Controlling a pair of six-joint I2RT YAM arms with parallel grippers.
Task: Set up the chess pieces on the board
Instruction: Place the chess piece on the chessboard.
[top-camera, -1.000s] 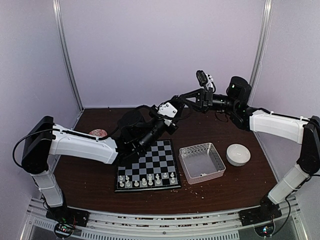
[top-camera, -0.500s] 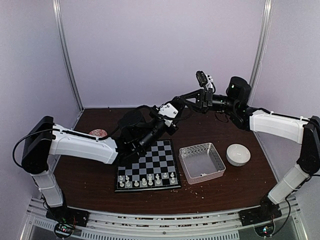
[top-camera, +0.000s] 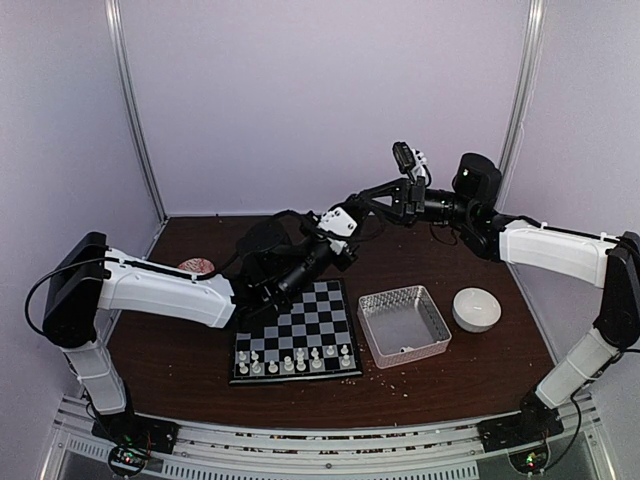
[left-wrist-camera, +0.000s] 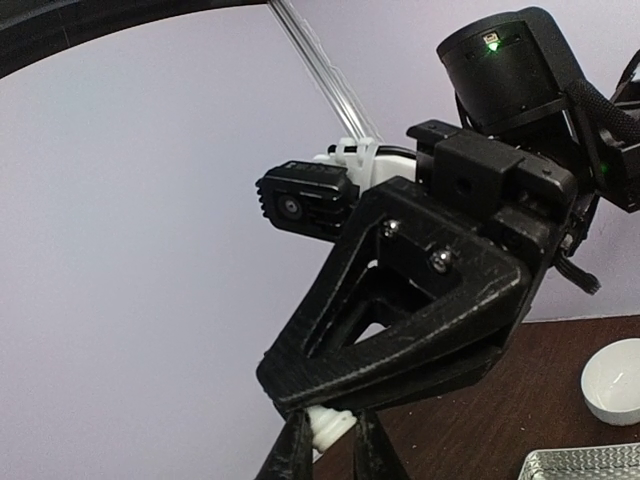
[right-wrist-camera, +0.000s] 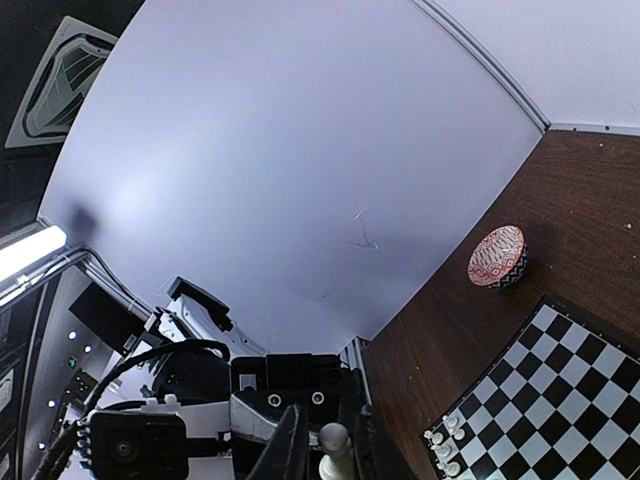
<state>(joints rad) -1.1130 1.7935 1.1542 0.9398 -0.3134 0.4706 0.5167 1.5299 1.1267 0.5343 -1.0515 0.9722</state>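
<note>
Beyond the board (top-camera: 296, 330), left jaws and right jaws pinch one knobbed white piece (left-wrist-camera: 330, 427).

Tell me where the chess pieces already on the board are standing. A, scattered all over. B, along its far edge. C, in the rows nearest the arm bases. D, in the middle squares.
C: in the top view the chess pieces stand only in the rows of the board nearest the arm bases.

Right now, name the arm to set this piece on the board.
Likely left: the chess piece sits between the left gripper's fingers and that arm lies beside the board; the right arm reaches in past the tray.
</note>
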